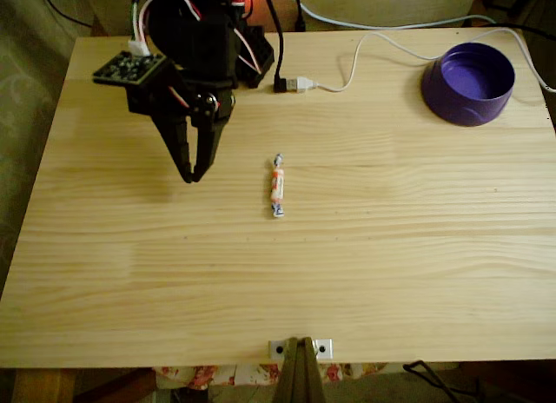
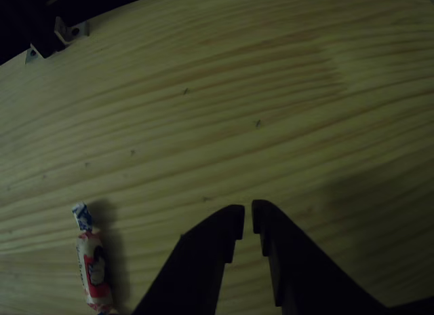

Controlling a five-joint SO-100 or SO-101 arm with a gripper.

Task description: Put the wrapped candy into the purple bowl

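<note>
Gripper (image 2: 247, 223) nearly closed, empty, beside the wrapped candy (image 2: 91, 267); reach phase, next open and straddle it.

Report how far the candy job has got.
Nothing looks done yet: the wrapped candy lies on the table, far from the purple bowl, which looks empty. In hand: the gripper hangs to the candy's left in the fixed view, its fingers nearly together and holding nothing. Left: line up over the candy, grasp it, carry it to the bowl at the far right corner and drop it in.
</note>
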